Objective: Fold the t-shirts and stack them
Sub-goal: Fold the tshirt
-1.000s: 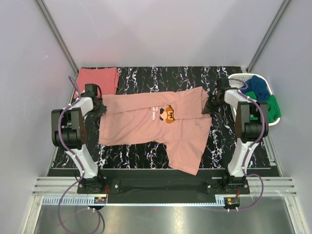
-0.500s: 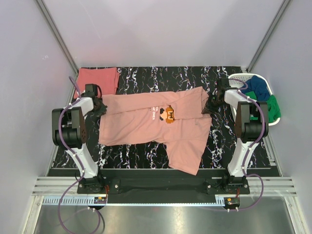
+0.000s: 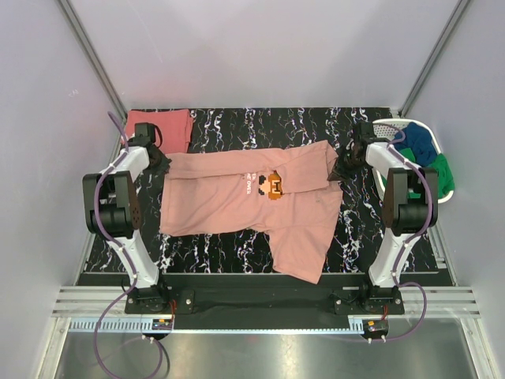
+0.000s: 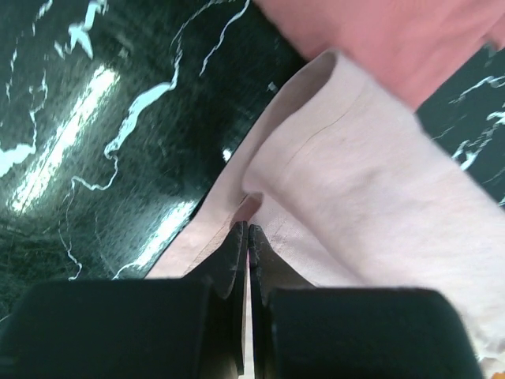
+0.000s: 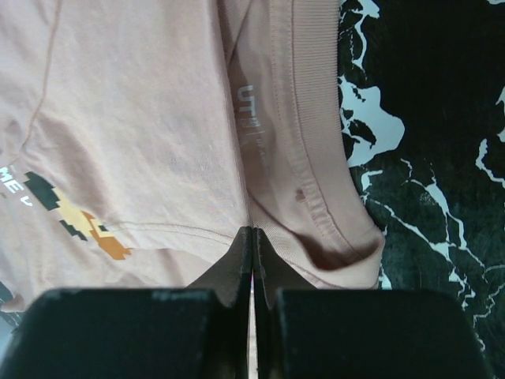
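Tension matters now: with the left gripper (image 4: 247,233) pinched shut on the left end of the soft pale salmon-pink short-sleeved t-shirt (image 3: 252,207) spread across the middle of the black marbled table (image 3: 237,122) and the right gripper (image 5: 252,233) clamped on cloth by its collar (image 5: 316,158), both should lift evenly together.

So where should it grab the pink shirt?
At its two ends, from the outer sides: the hem edge on the left, the collar on the right. The pink shirt lies spread sideways, so those ends point outward. The left gripper and right gripper are shut there.
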Robot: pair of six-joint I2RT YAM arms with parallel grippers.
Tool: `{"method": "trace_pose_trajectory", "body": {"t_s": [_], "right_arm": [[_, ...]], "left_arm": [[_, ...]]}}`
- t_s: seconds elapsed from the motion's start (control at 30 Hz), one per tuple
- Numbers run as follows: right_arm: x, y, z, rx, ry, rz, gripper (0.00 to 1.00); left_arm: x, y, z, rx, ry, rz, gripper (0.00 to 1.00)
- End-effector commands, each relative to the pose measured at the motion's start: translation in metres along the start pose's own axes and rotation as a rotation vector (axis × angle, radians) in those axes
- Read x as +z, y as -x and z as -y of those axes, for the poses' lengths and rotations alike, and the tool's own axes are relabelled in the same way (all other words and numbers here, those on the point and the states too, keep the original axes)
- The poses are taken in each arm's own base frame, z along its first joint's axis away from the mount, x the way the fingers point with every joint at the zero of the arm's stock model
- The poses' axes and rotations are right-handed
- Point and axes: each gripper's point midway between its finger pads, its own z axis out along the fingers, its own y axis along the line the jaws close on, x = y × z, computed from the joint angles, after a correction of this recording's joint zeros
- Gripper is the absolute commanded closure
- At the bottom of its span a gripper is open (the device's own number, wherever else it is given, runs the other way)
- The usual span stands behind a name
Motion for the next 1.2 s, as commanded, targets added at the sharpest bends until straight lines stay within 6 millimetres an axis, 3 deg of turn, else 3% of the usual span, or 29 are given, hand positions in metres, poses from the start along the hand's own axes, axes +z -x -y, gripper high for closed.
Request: {"method": "trace_pose_trajectory", "body": {"t_s": [0.0,0.57,0.97,1.17], "right_arm": [[-0.031,0.017,-0.018,-0.012,0.037,0.075,1.00],[-0.061,0.002,-0.012,0.005,-0.006,0.086,1.00],[-0.067,-0.017,-0.018,0.023,0.053,0.053,1.00],[-0.058,-0.031,-0.004,0.044,0.017,0.033,1.00]], "left_arm": [[0.000,0.009,-0.004,0.007,0.033,0.012,1.00],[0.017,0.017,-0.017,0.030,0.080,-0.003,1.00],[0.017,0.023,-0.019,0.038,0.081,-0.004,1.00],[0.021,0.019,-0.022,0.039,0.093,-0.013,1.00]]}}
